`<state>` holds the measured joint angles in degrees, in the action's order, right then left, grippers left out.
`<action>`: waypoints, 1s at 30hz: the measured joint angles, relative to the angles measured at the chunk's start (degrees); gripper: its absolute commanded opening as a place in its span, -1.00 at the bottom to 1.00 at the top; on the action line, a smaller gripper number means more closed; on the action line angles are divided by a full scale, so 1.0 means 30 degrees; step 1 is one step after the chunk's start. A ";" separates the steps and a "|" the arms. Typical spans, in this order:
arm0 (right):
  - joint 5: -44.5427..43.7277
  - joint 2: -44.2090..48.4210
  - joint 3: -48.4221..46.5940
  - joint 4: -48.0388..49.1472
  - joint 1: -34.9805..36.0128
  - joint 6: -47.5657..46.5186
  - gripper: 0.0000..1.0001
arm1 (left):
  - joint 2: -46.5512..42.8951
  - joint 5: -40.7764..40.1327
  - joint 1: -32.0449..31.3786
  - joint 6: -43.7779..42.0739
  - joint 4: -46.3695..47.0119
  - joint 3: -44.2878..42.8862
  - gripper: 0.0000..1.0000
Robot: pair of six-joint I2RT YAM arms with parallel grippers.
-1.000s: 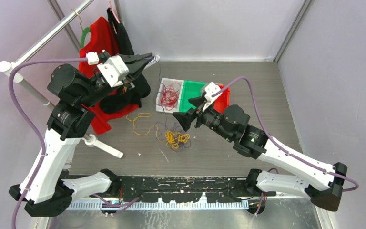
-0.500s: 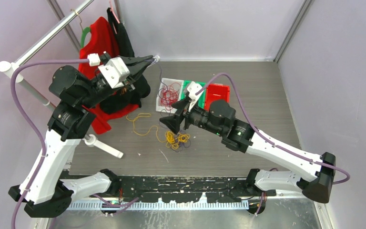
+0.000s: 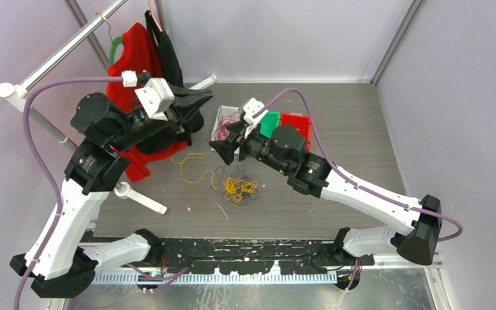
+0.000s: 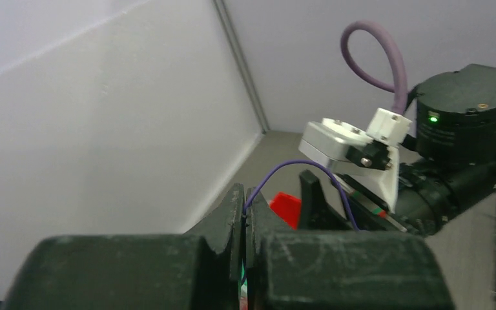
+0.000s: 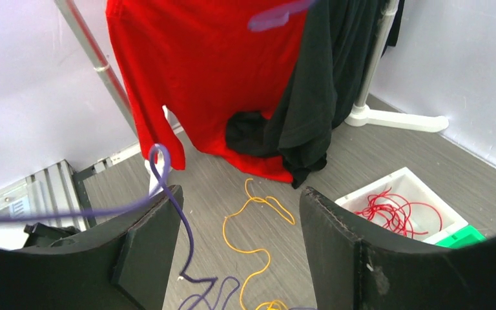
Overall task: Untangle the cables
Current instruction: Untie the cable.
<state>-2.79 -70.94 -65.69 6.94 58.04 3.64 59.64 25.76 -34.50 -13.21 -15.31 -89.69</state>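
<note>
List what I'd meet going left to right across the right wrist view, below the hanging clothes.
purple cable → yellow cable → red cables inside the white bin → corner of the green bin

A grey wood-grain table point(image 3: 361, 129) is closed in behind, left and right by pale lilac walls point(image 3: 278, 32), with slim metal posts point(image 3: 397, 39) rising at its far corners. Over the table's left side stands a clothes rack point(image 3: 64, 48). A red shirt point(image 3: 132, 48) and a black garment point(image 3: 166, 51) hang from it, and its white foot point(image 3: 143, 201) rests on the tabletop. The light is soft and even.
</note>
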 measured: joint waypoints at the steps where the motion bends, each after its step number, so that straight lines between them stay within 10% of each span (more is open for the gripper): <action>1: -0.0044 -0.0036 0.0000 0.0168 0.0000 -0.0066 0.43 | 0.0007 0.0168 0.0000 0.0364 -0.0182 0.0000 -1.00; 12: -0.0313 -0.0073 0.0015 0.2382 -0.0372 -0.0255 0.38 | 0.0000 0.2463 0.0000 0.5377 -0.2426 0.0772 -1.00; 22: 0.0372 0.0102 0.0401 0.2834 -0.1027 -0.0022 -0.96 | 0.0138 0.3832 0.0000 0.7235 -0.3475 0.0954 -1.00; 28: 0.1035 0.0634 0.0729 0.2375 -0.1523 0.0124 -0.98 | 0.0284 0.3716 0.0044 0.6696 -0.4095 0.0933 0.31; 30: 0.0903 0.0714 0.0612 0.1705 -0.1945 0.0131 -0.98 | 0.0444 0.2849 0.0036 0.6011 -0.4626 0.0838 0.46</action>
<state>-0.08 -68.79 -63.86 12.05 52.21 4.03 60.97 34.30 -34.39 4.82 -29.19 -87.18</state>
